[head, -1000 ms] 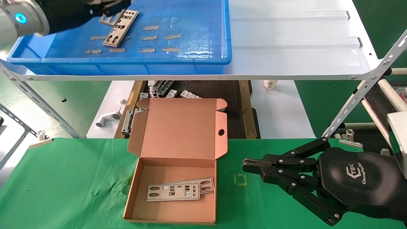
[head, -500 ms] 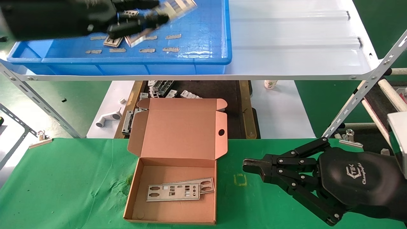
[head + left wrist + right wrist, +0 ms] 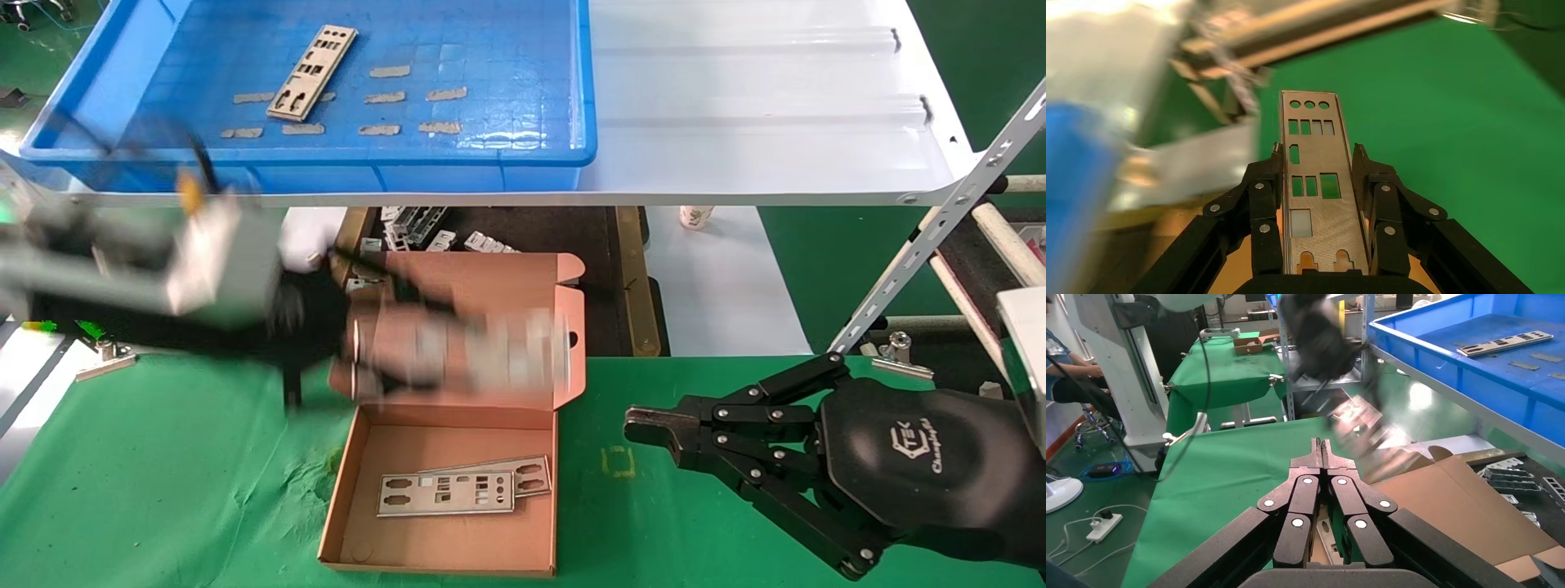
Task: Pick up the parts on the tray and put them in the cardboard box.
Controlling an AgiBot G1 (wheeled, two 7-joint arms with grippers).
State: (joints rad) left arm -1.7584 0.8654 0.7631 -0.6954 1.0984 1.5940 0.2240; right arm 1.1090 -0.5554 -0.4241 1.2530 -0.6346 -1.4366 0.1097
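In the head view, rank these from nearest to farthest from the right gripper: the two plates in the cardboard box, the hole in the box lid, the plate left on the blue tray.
From the right gripper, parked on the green cloth:
1. Plates in the box, just to its left.
2. Lid hole, up on the raised lid's right flap; close to the first.
3. Plate on the tray, far back left on the shelf.

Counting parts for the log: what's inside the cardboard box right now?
Two metal plates lie overlapping on the floor of the cardboard box; the lower one is partly covered. The left gripper holds a third plate above the lid, not yet inside.
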